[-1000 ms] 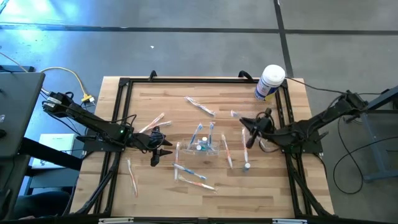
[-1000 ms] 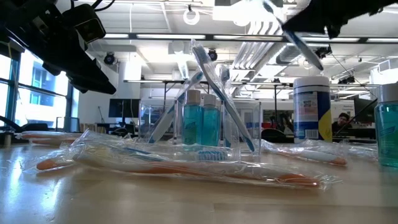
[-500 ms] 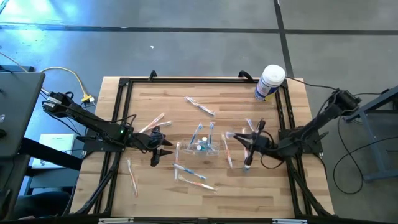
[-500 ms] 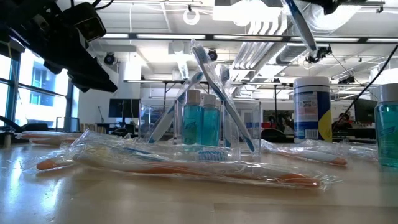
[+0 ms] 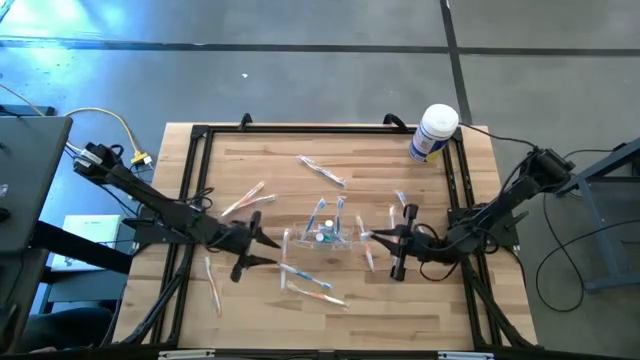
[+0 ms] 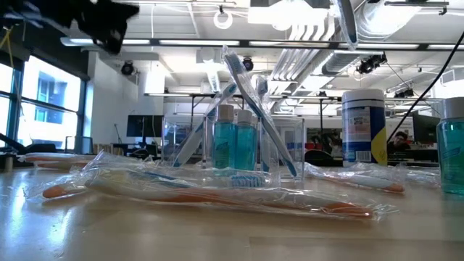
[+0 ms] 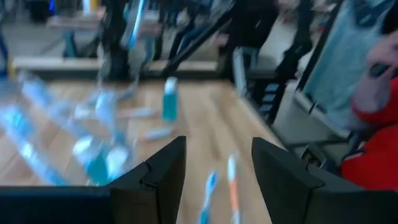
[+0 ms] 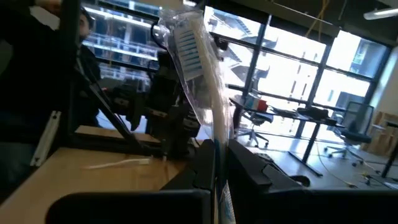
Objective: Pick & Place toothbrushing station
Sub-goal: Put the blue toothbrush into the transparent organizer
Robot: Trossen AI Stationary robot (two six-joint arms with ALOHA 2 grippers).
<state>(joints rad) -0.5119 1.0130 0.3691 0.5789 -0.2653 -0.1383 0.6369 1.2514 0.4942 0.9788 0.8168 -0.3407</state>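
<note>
Wooden table (image 5: 300, 310) framed by black rails, seen from above. Tall white canister (image 5: 434, 131) with blue label at the far right corner, upright.

Left arm reaching in from the left edge; left gripper (image 5: 252, 252) just left of the station, fingers (image 7: 163, 177) parted with nothing between them. Right arm coming in from the right edge; right gripper (image 5: 392, 240) just right of the station, fingers (image 8: 205, 165) clamped on a wrapped toothbrush (image 8: 198, 68), bristle end pointing up past the fingertips.

Toothbrushing station (image 5: 322, 236) at the middle of the table, between the two grippers: a clear plastic holder (image 6: 283, 148), upright, touched by neither gripper. Inside it, two small bottles of blue-green liquid (image 6: 233, 143) side by side and blue toothbrushes (image 6: 255, 98) leaning at angles.

Loose wrapped toothbrushes scattered around on the wood: one toward the far side (image 5: 321, 171), one on the left (image 5: 243, 199), one near the left rail (image 5: 212, 283), a pair in front of the holder (image 5: 307, 278). Another small blue-green bottle (image 6: 452, 145) at the right, apart from the holder.
</note>
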